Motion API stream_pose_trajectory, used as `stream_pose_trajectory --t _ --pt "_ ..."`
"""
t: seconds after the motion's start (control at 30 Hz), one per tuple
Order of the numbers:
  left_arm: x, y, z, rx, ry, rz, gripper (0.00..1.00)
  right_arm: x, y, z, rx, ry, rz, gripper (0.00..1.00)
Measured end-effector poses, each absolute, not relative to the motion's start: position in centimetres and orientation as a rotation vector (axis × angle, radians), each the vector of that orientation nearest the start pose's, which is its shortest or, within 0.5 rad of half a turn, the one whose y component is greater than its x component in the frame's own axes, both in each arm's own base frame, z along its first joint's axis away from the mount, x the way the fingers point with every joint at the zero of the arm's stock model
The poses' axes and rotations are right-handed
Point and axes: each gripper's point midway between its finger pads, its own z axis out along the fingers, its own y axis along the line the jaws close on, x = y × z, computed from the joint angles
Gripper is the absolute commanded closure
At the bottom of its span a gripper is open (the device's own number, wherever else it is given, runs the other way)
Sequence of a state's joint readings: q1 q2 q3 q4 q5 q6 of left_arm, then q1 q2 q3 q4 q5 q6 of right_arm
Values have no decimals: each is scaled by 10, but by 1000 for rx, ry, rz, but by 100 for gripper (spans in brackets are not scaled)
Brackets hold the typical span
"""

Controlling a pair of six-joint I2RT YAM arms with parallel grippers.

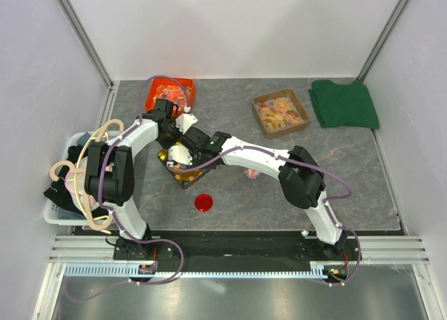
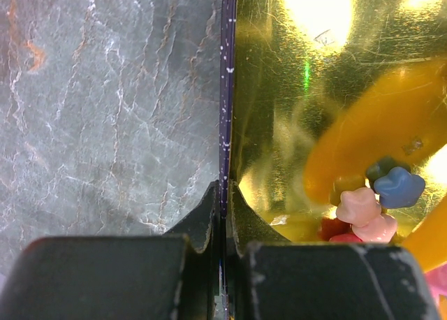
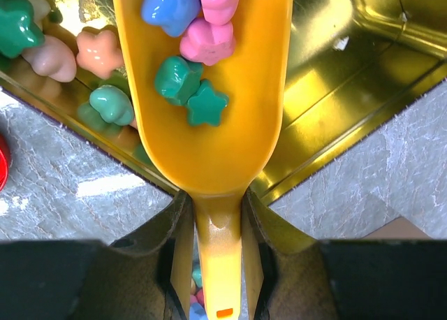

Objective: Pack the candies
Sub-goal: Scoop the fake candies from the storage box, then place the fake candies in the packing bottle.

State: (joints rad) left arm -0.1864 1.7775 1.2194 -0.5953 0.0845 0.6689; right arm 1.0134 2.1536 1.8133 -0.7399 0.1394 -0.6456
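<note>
looks like a robotics lab test cell, not a home or kitchen. plain white panel walls (image 1: 230, 26) framed by aluminium posts (image 1: 82, 37) box in a grey stone-look counter (image 1: 363, 187). a left arm (image 1: 115, 173) and right arm (image 1: 304, 184) are bolted by a metal rail (image 1: 391, 250) at its near edge, with purple cables (image 1: 99, 187) looping along them. the candies (image 3: 178, 79) on a yellow scoop (image 3: 216, 152) over a gold tin (image 3: 363, 61) are the only kitchen-ish bit.
</note>
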Motion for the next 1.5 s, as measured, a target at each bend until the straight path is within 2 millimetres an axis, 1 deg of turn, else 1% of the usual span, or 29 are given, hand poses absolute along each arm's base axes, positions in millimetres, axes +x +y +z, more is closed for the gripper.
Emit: stream_pose_trajectory --t 0.1,0.2,0.23,0.27,0.3,0.47,0.57,0.63,0.7,0.8,0.9,1.0,1.1,1.17,1.23,1.27,1.33,1.43,1.47,1.5 --pt "382 -58 50 1137 2466 28 98 308 400 83 -1897 1813 -43 100" --pt "383 -54 50 1119 2472 30 98 306 401 97 -1879 1798 -10 100" --pt "383 -53 51 1110 2474 31 98 305 401 104 -1869 1789 3 100" --pt "384 -52 51 1106 2474 31 98 303 403 115 -1853 1774 24 100" --pt "384 -52 51 1102 2475 32 98 303 403 119 -1848 1769 29 100" --pt "386 -51 50 1085 2471 33 98 295 403 165 -1785 1700 102 100" --pt "385 -52 49 1077 2474 28 98 289 397 190 -1751 1664 123 100" --pt "385 -52 47 1073 2478 24 98 286 391 203 -1732 1646 127 100" --pt "385 -54 45 1068 2484 10 98 283 385 211 -1718 1638 127 100" --pt "383 -57 42 1060 2491 -17 98 281 371 217 -1702 1642 115 100" --pt "382 -61 42 1055 2492 -42 98 285 350 218 -1677 1671 94 100" --pt "381 -67 41 1058 2487 -59 98 295 320 223 -1623 1718 64 100" --pt "381 -76 40 1067 2474 -73 98 309 283 232 -1539 1767 22 100" --pt "378 -87 39 1086 2461 -95 98 318 250 240 -1463 1804 -26 100" --pt "377 -94 39 1088 2454 -116 98 323 221 245 -1412 1830 -89 100" --pt "377 -98 39 1088 2450 -125 98 323 204 246 -1395 1846 -138 100" --pt "377 -101 39 1079 2446 -134 98 319 183 243 -1392 1867 -210 100" --pt "378 -103 38 1057 2444 -145 98 307 161 229 -1438 1899 -290 100" --pt "378 -103 38 1052 2444 -147 98 303 152 222 -1463 1918 -323 100" --pt "378 -104 37 1049 2444 -149 98 300 147 217 -1480 1931 -341 100"
